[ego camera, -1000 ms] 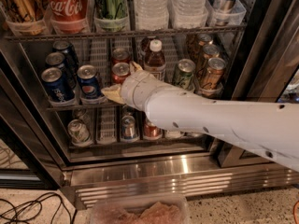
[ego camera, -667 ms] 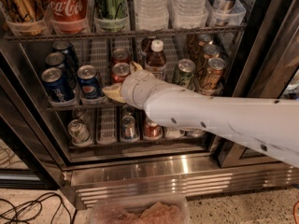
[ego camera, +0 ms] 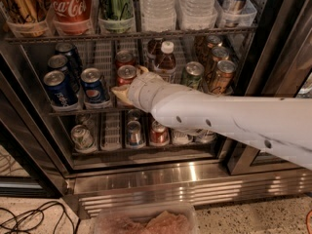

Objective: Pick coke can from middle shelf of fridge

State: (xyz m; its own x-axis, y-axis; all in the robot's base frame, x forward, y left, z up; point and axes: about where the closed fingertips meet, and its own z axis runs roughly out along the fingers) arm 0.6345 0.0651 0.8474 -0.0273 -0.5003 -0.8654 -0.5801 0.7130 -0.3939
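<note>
The fridge (ego camera: 195, 182) stands open in front of me, with a shiny slatted steel base. On its middle shelf (ego camera: 83, 111), a wire rack with white lane tracks, the red coke can (ego camera: 126, 73) stands at the front of its lane. A second red can (ego camera: 125, 57) stands right behind it. My white arm reaches in from the right. My gripper (ego camera: 129, 83) is at the coke can, its tan tips on either side of it. The wrist hides the can's lower body.
Blue Pepsi cans (ego camera: 95, 85) stand to the left. A brown bottle with a white cap (ego camera: 165, 60), a green can (ego camera: 192, 74) and brown cans (ego camera: 222, 75) stand to the right. Above are clear bins with a big Coca-Cola can (ego camera: 70, 6). A plastic tub (ego camera: 146, 221) and cables (ego camera: 29, 218) lie on the floor.
</note>
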